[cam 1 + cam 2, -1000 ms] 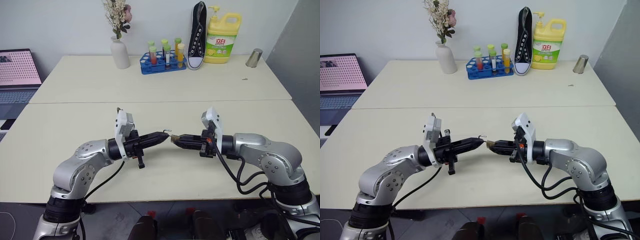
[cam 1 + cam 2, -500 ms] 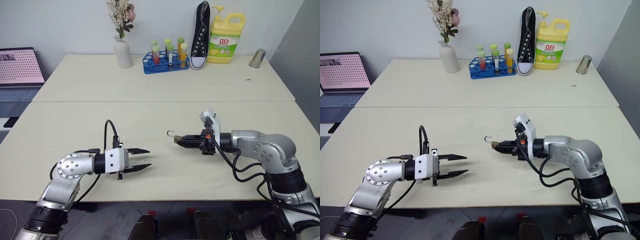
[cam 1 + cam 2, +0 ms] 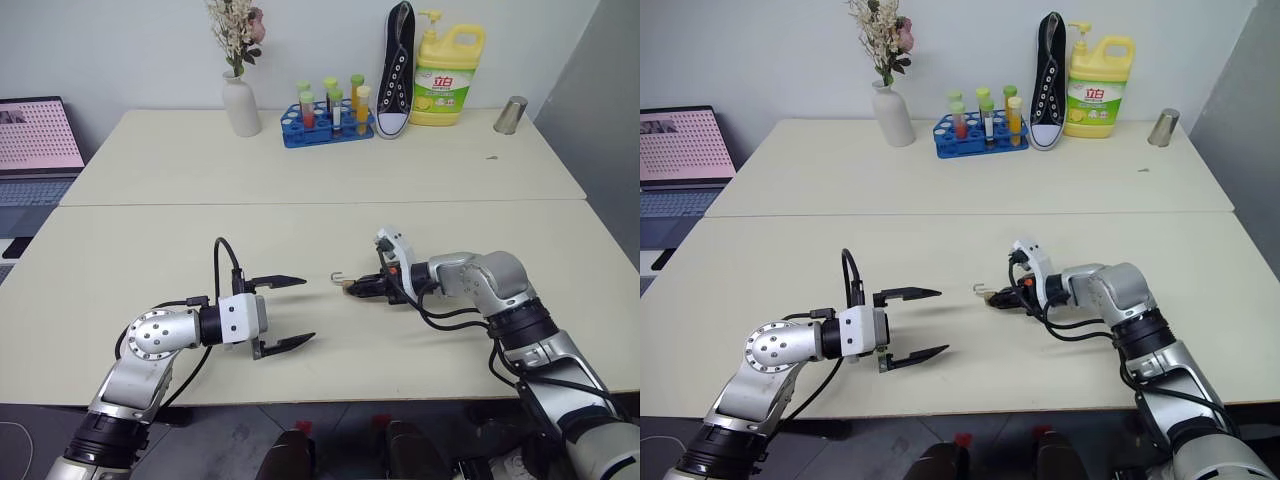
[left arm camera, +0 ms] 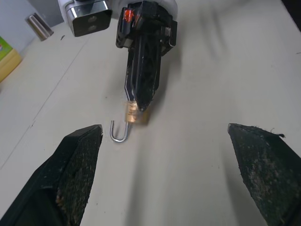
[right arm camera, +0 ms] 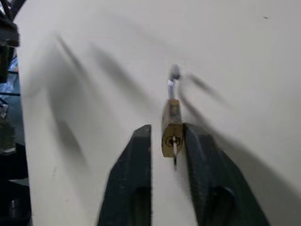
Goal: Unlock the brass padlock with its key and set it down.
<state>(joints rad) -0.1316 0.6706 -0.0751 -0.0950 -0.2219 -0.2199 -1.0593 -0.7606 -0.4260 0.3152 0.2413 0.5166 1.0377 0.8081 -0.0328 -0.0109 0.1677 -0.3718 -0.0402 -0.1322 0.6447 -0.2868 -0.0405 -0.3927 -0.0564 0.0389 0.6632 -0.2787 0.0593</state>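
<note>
On the near table (image 3: 120,240), the right gripper (image 3: 352,288) lies low over the surface, pointing toward nine o'clock, with the padlock (image 5: 172,140) at its fingertips. The wrist view shows the brass body between the two fingers (image 5: 136,155), touching the one on one side and with a gap on the other, so the jaws look slackened rather than clamped; whether they bear on the lock at all cannot be told. The silver shackle (image 4: 119,132) stands swung out as an open hook, suggesting the lock is already undone, and the body seems to rest on or just above the table, placed for setting down. A sliver of metal at the keyhole may be the key (image 5: 174,149); it is too small to be sure. The left gripper (image 3: 283,313), at about eight o'clock from the lock and well apart, stands wide open and empty, apparently clear of the release. The vase (image 3: 240,105) and tube rack (image 3: 325,125) sit far back at twelve o'clock.
</note>
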